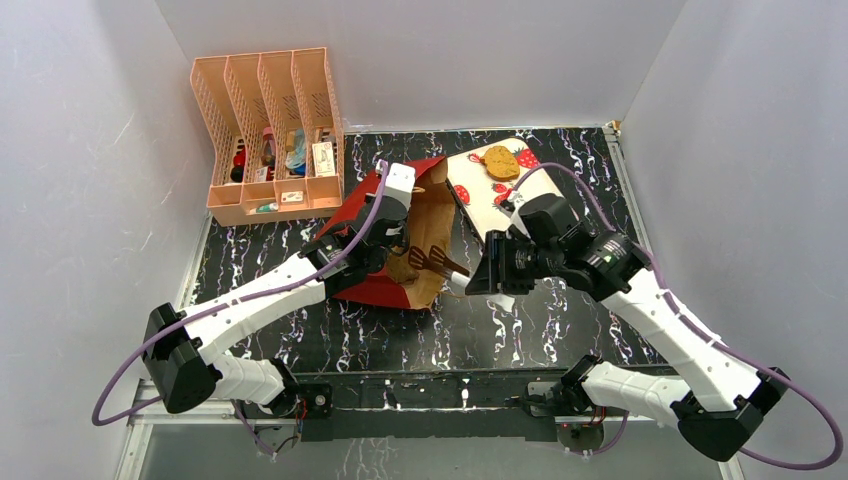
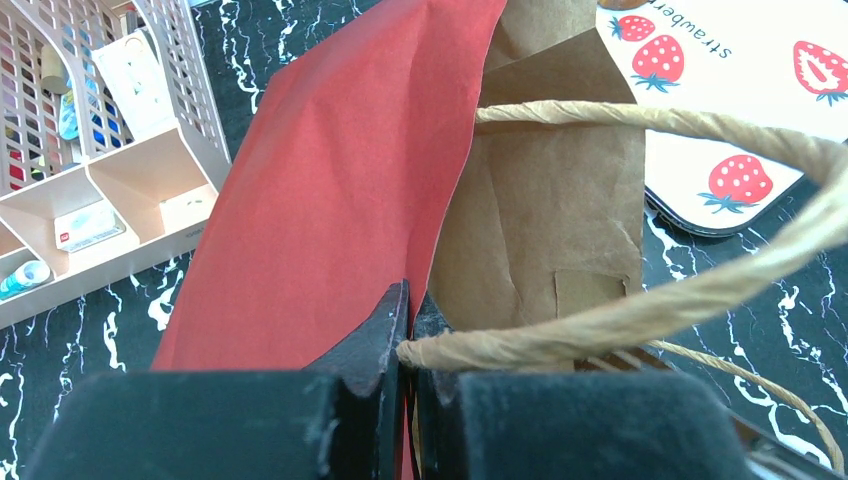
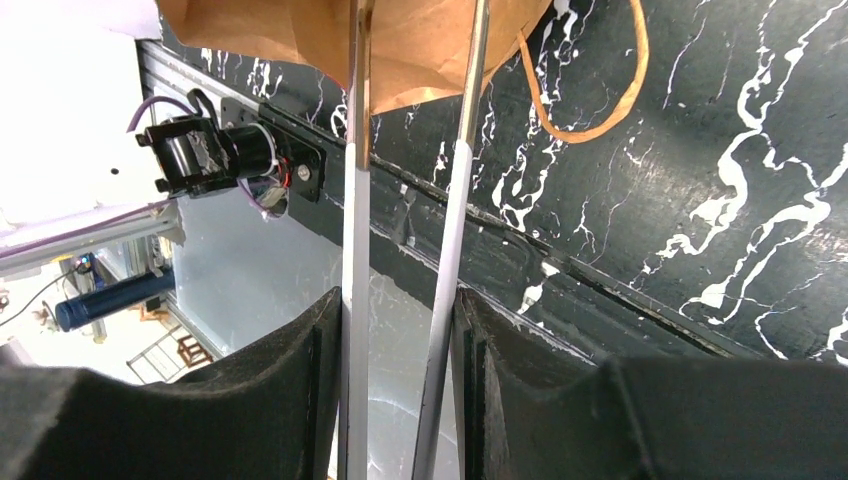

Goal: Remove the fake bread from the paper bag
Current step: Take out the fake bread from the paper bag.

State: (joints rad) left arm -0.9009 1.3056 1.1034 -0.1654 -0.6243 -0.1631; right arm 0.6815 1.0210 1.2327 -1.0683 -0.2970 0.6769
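Your left gripper [image 2: 405, 340] is clamped on the bag [image 2: 340, 180] rim. Right gripper [image 3: 400, 310] squeezes tongs [image 3: 456, 190] reaching into its mouth. One bread [image 1: 501, 162] is on the tray [image 1: 478, 202], one more [image 1: 403, 266] in the bag.

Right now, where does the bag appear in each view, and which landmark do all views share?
Top: the bag lies left of centre, brown inside showing.
Left wrist: the bag fills the middle, red on the left, brown on the right.
Right wrist: only the bag's brown edge, at the top, past the tongs.
Shared landmark: the black marbled table, seen in all three.
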